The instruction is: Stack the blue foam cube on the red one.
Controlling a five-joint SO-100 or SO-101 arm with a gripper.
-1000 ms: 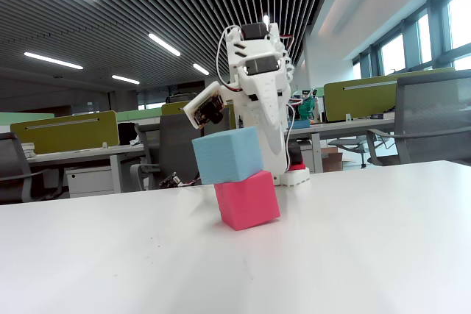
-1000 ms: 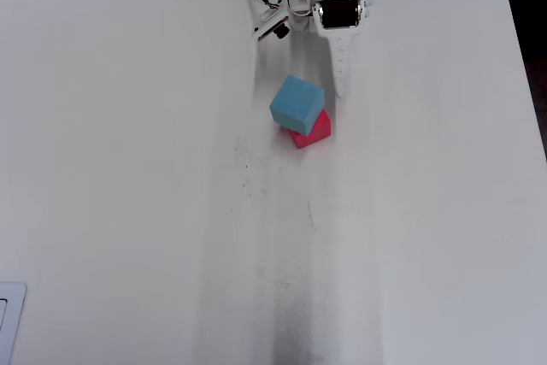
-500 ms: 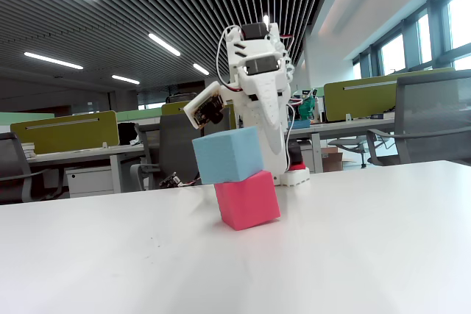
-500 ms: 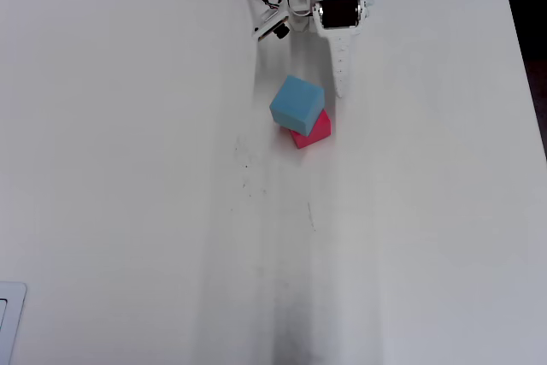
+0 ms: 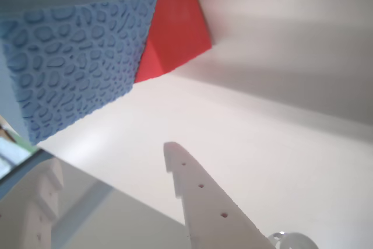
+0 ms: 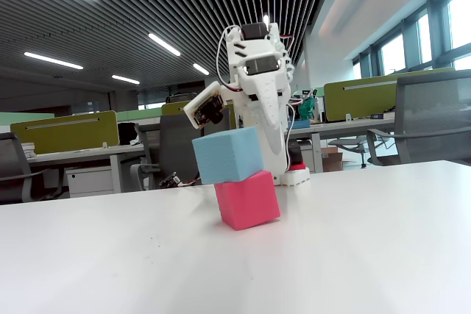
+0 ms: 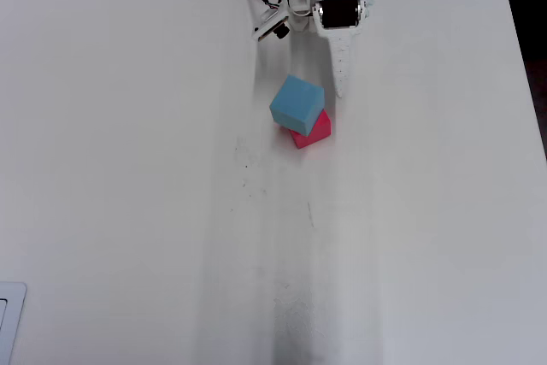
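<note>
Hanging just behind the stack, the gripper held nothing: in the wrist view one white finger pointed toward the cubes with bare table between it and them, and a second toothed finger sat well off to the lower left, so the jaws stood spread apart. In the overhead view the long finger's tip lay just beside the upper right corner of the blue foam cube, apart from it as far as could be told.

That blue cube sat on top of the red one, but not squarely. From the fixed view it overhung toward the left, and from above the red block showed only along the lower right edge. Both cubes rested on the white table, near the arm's base.

The stacking itself looked done, so the step in hand was judged to be a clean retreat. Doing that well would mean lifting up and back toward the base with the jaws left wide, never sweeping sideways past the blue corner. Light foam perched off-centre would likely topple at a small nudge.
</note>
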